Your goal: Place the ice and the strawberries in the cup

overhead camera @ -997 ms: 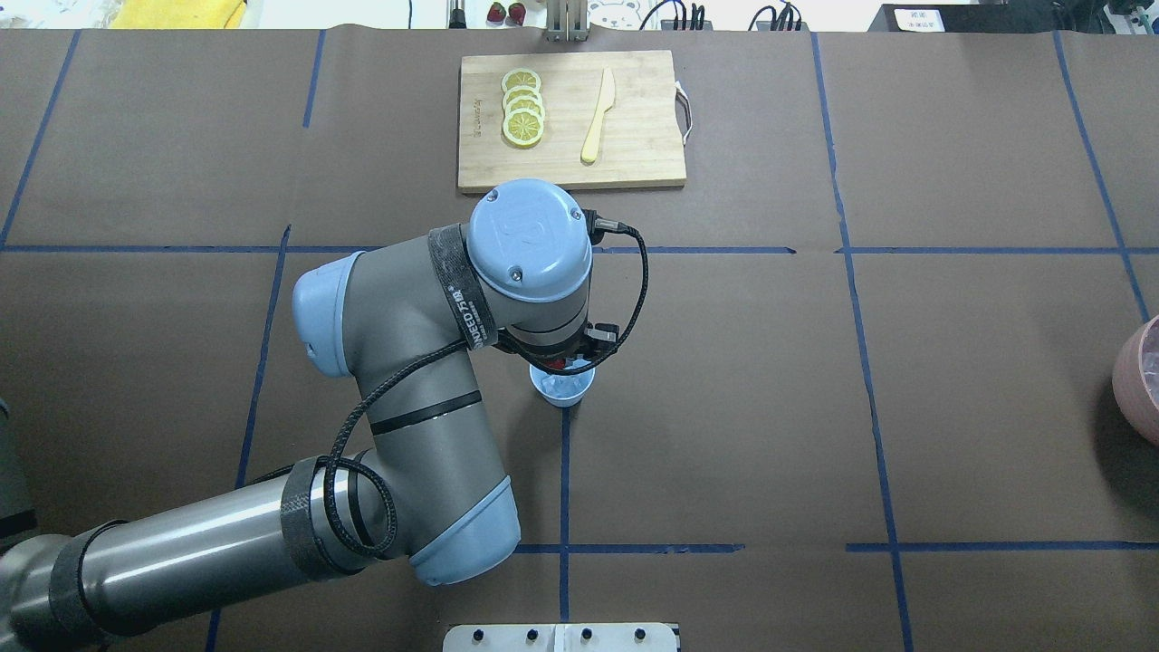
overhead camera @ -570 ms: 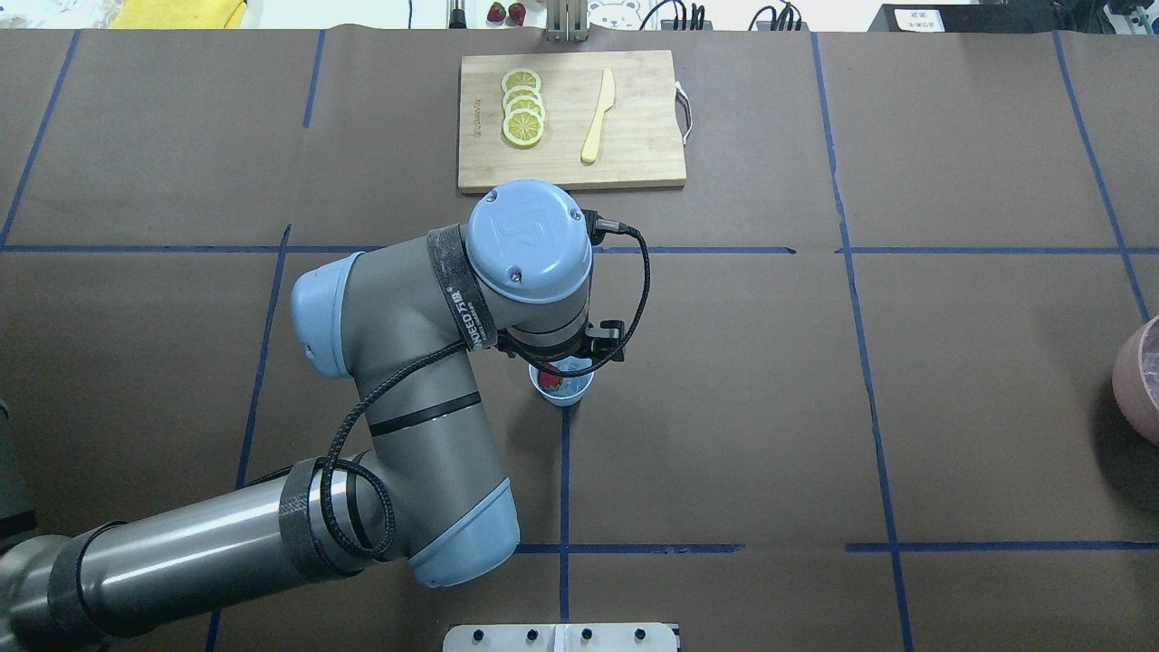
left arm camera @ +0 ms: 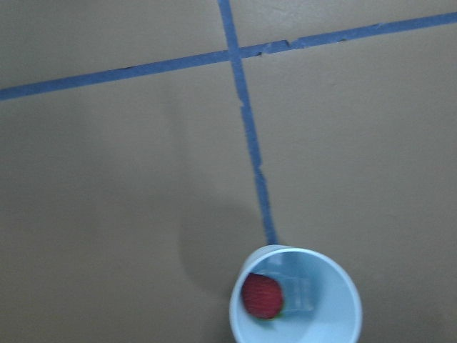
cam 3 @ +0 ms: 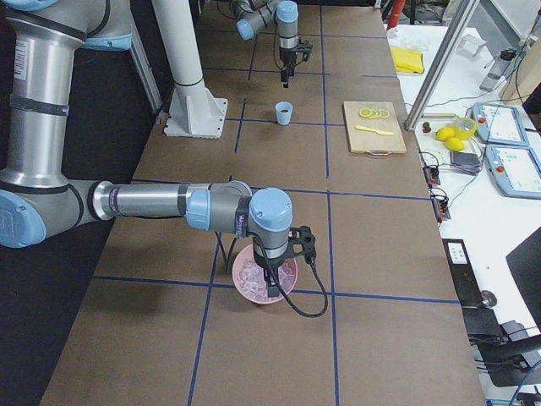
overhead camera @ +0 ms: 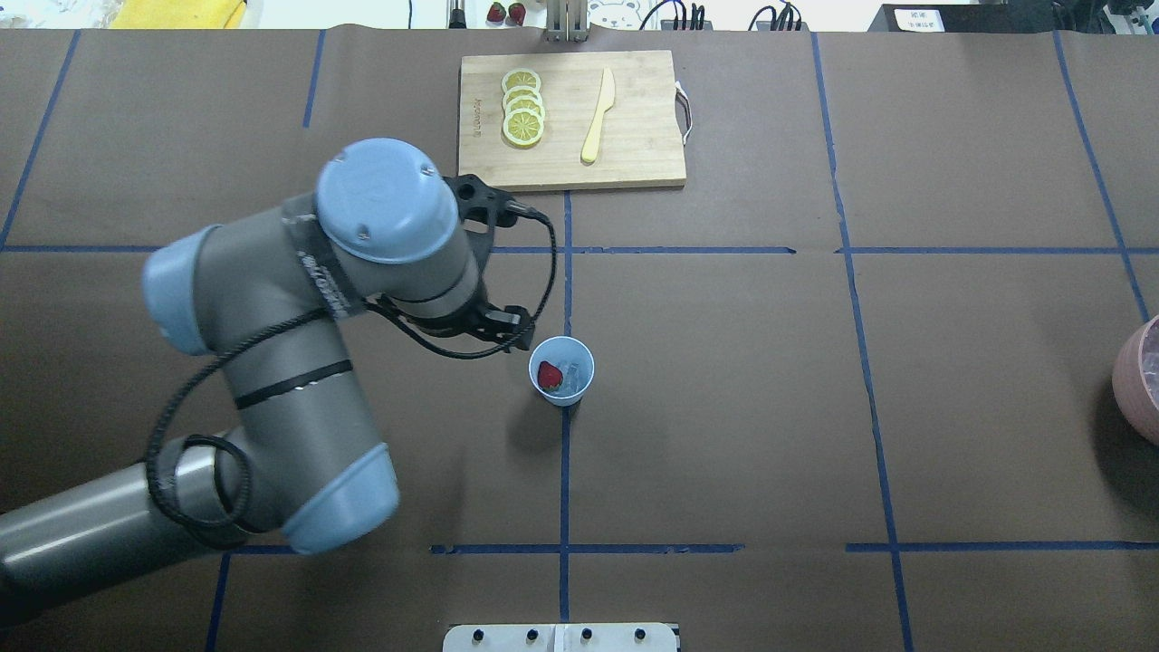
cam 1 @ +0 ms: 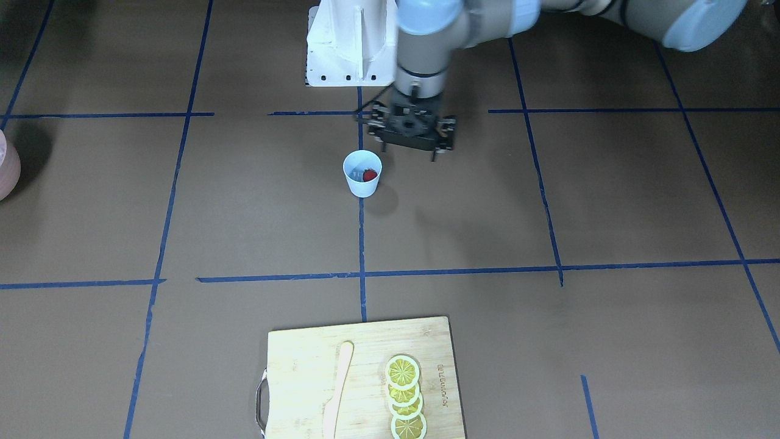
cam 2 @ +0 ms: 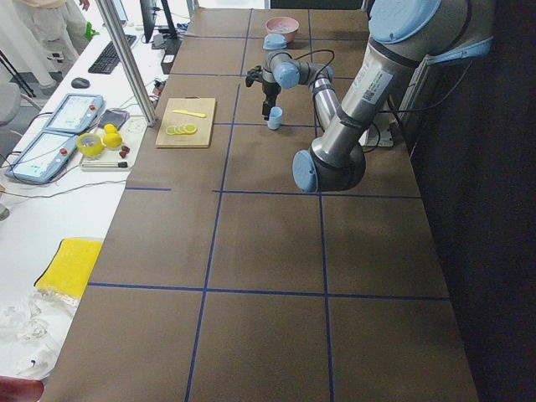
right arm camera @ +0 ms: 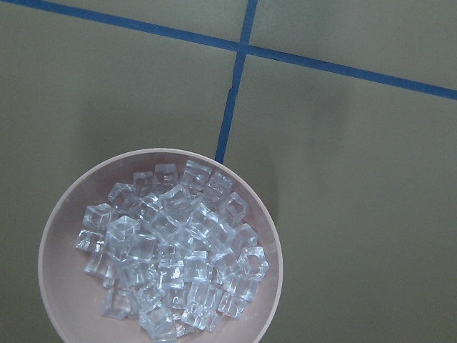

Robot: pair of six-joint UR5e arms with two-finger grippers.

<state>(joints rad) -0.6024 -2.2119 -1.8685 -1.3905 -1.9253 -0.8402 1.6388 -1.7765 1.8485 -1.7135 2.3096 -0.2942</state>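
Note:
The light blue cup point(overhead camera: 576, 391) stands near the table's middle, also in the front view point(cam 1: 362, 185) and the left wrist view point(left arm camera: 335, 321). One red strawberry point(overhead camera: 549, 375) point(left arm camera: 261, 296) lies inside it beside a piece of clear ice point(left arm camera: 300, 294). My left gripper point(cam 1: 409, 152) hangs open and empty, apart from the cup on its right side in the overhead view point(overhead camera: 505, 330). My right gripper point(cam 3: 272, 283) hovers over the pink bowl point(right arm camera: 273, 236) full of ice cubes point(right arm camera: 171, 250); it is open.
A wooden cutting board point(overhead camera: 634, 136) with lemon slices point(overhead camera: 523, 118) and a wooden knife point(overhead camera: 598, 113) lies at the table's far side. The pink bowl point(overhead camera: 1132, 371) sits at the right edge. The robot's base plate point(cam 1: 347, 49) is near the cup.
The left gripper let the strawberry fall into the cup, then the arm swung away to the left, uncovering the cup. The cup has not moved.

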